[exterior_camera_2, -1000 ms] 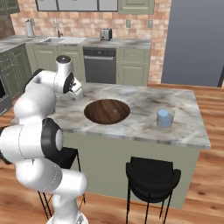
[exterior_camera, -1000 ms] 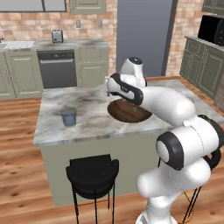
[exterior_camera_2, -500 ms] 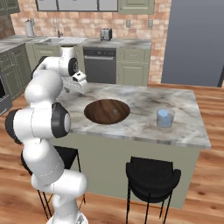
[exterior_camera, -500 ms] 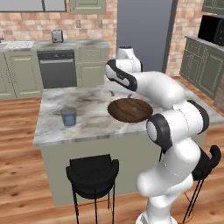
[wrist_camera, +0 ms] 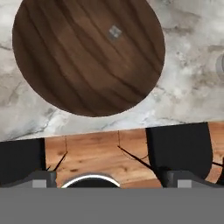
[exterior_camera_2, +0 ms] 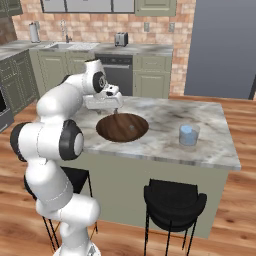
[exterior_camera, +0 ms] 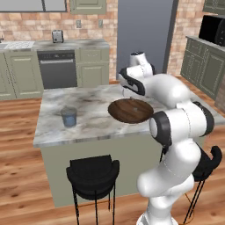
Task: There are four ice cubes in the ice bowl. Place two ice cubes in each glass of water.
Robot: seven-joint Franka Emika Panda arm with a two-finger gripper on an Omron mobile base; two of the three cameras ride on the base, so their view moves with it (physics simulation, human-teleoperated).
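While the gripper (exterior_camera_2: 114, 101) hangs above the marble counter (exterior_camera_2: 165, 120) with its jaws spread wide and holding nothing, the ice bowl (wrist_camera: 87, 52) lies below and ahead of them. One ice cube (wrist_camera: 114, 31), a small pale square, rests in the bowl's far half, beyond the jaws. A glass of water (exterior_camera_2: 188, 135) stands well apart, to the side of the bowl. Reaching the cube probably calls for moving forward, then descending.
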